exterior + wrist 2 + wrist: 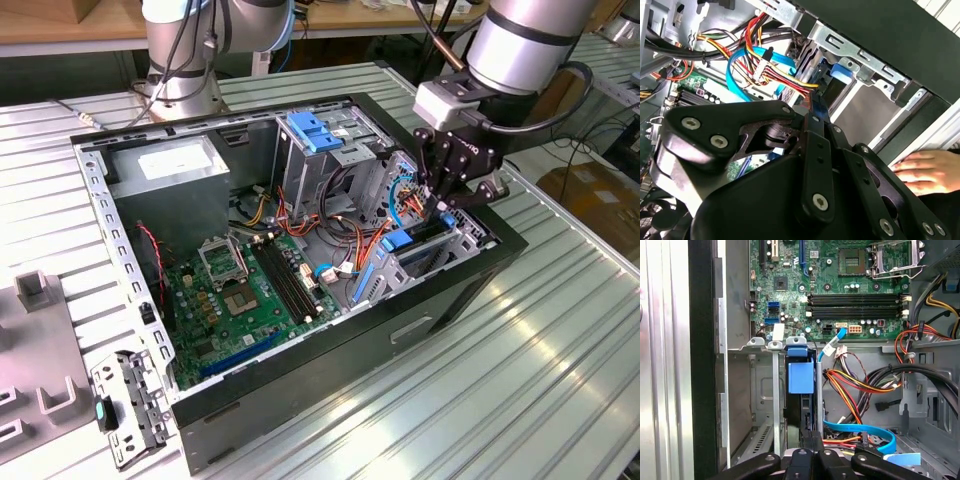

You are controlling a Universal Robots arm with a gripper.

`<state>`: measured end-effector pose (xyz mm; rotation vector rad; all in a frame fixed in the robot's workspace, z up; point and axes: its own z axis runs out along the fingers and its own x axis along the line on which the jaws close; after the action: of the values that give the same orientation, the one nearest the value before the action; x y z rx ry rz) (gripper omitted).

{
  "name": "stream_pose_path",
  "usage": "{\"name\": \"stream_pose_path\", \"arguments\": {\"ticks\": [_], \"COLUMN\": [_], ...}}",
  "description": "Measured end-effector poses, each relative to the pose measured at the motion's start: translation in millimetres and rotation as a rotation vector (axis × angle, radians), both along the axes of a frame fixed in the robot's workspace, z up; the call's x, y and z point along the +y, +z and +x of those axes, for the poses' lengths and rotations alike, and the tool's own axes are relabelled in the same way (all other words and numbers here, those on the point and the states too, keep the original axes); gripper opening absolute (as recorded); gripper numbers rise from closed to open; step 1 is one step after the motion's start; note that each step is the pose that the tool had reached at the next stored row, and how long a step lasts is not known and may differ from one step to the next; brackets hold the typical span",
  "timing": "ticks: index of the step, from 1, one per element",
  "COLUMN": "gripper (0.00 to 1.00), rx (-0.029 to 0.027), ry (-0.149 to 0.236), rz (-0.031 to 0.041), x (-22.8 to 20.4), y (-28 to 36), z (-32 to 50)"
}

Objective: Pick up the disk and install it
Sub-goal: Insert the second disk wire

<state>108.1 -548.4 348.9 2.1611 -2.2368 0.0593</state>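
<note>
The disk (801,377) stands on edge in the drive bay at the case's corner on the exterior view's right, its blue carrier rail facing up between two metal guides. In the exterior view the disk (413,241) shows as a blue rail in that bay, directly under my gripper (447,203). My gripper (811,437) hangs over the disk's outer edge with its fingers pressed together and the tips at or just touching that edge. In the second wrist view the gripper (809,119) tapers to a shut point against the disk's blue rail (823,97).
Red, yellow and blue cables (860,385) run beside the bay. The green motherboard (250,290), grey power supply (175,165) and blue-latched drive cage (315,130) fill the case. A person's hand (925,170) is beyond the outer side of the case. A loose bracket (130,405) lies on the table.
</note>
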Motion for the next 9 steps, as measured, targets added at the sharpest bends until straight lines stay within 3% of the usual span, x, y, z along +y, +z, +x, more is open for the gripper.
{"name": "stream_pose_path", "arguments": {"ticks": [2, 9], "gripper": [0.11, 0.11], "rx": [-0.0001, 0.0000], "ry": [0.000, 0.000], "rz": [0.0006, 0.0007], "x": [0.1, 0.0], "y": [0.9, 20.6], "z": [0.0, -0.1]}}
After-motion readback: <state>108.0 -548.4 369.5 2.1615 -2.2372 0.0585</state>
